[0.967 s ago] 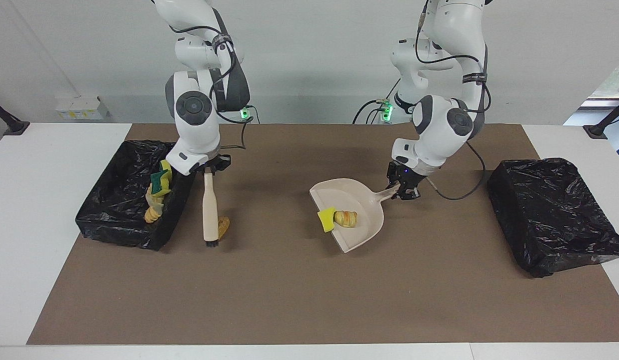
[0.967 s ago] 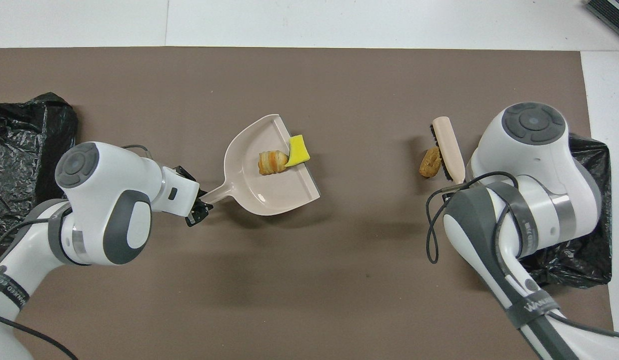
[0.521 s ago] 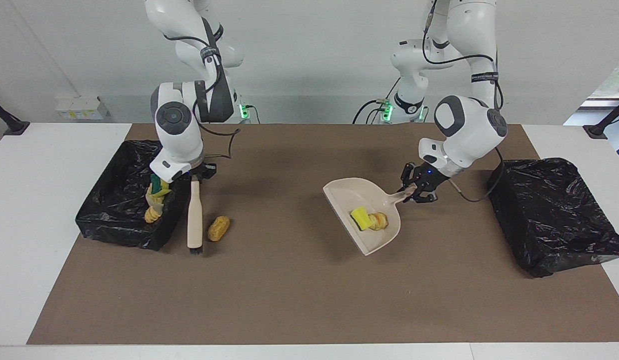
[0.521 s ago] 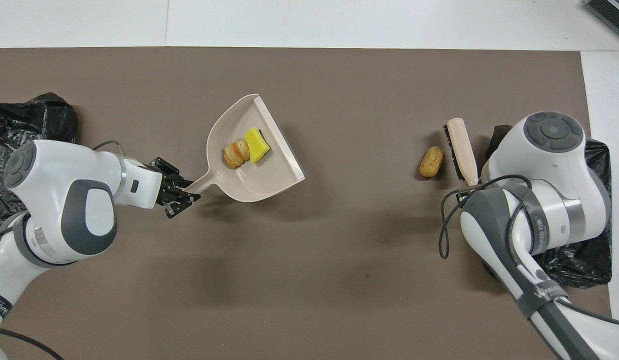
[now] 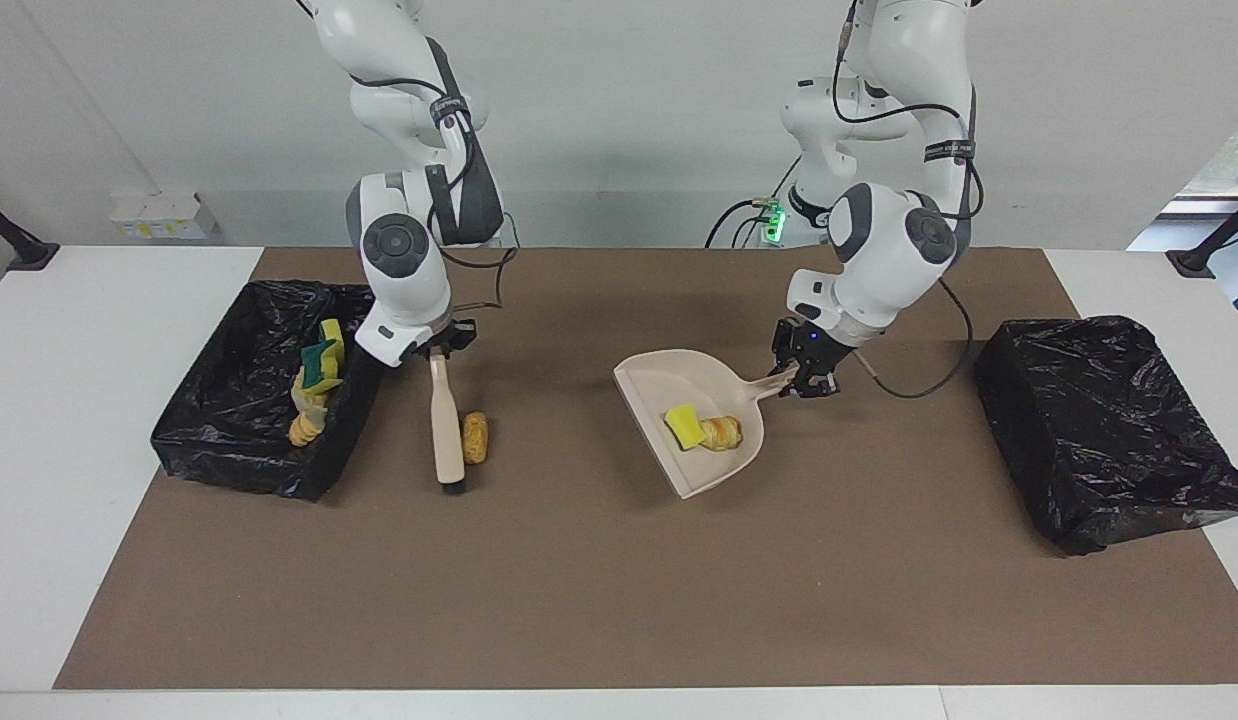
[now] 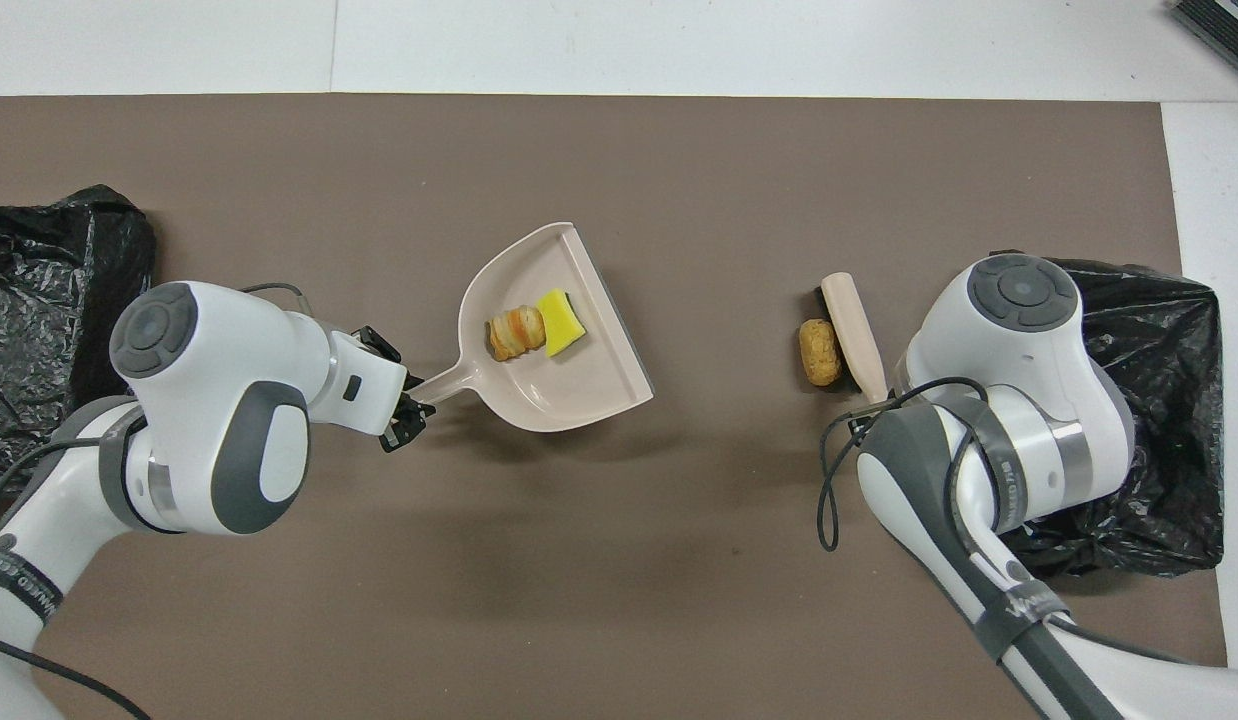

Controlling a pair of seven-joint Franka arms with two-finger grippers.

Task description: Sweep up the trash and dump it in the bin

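The right gripper (image 5: pixel 437 352) clenches the brush (image 5: pixel 446 425) against a bread piece (image 5: pixel 475 437), nudging it toward the dustpan (image 5: pixel 694 400), whose handle the left gripper (image 5: pixel 804 377) grips to catch it

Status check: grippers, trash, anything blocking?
Left gripper shut on dustpan handle; right gripper shut on brush. Sponge chunk and bread piece in dustpan; bread bit beside brush. Path between clear.
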